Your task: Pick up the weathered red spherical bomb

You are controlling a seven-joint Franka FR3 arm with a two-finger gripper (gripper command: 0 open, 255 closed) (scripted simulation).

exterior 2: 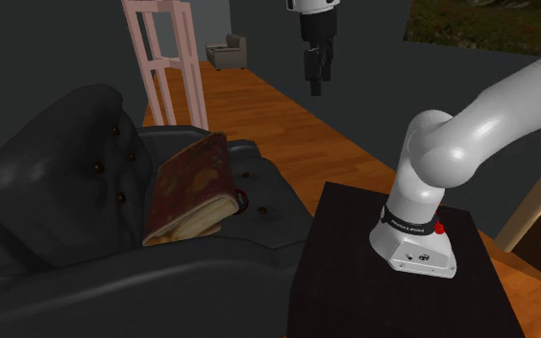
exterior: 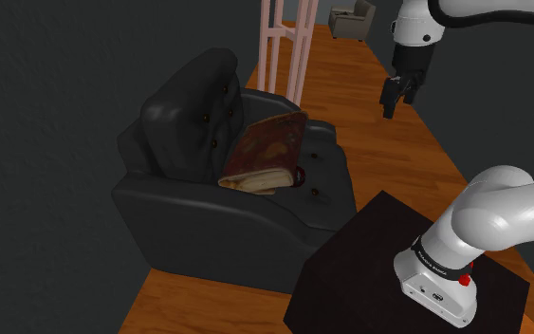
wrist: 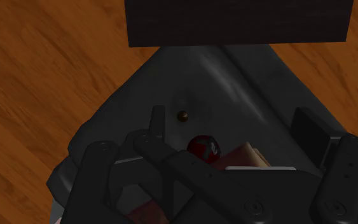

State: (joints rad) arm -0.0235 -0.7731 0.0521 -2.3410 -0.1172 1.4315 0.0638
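The dark red spherical bomb lies on the seat of a black leather armchair, tucked against the lower edge of a worn red-brown book. In the shoulder view the bomb peeks out beside the book's pages. My gripper hangs high in the air, well above the chair's front edge and apart from everything. Its fingers stand apart with nothing between them. In the wrist view the gripper looks straight down on the seat, and the bomb sits between the fingers far below.
The book leans against the chair's backrest. My stand, a black box, is beside the armchair. A pink frame and a small grey armchair stand far off on the wooden floor. A dark wall runs behind the chair.
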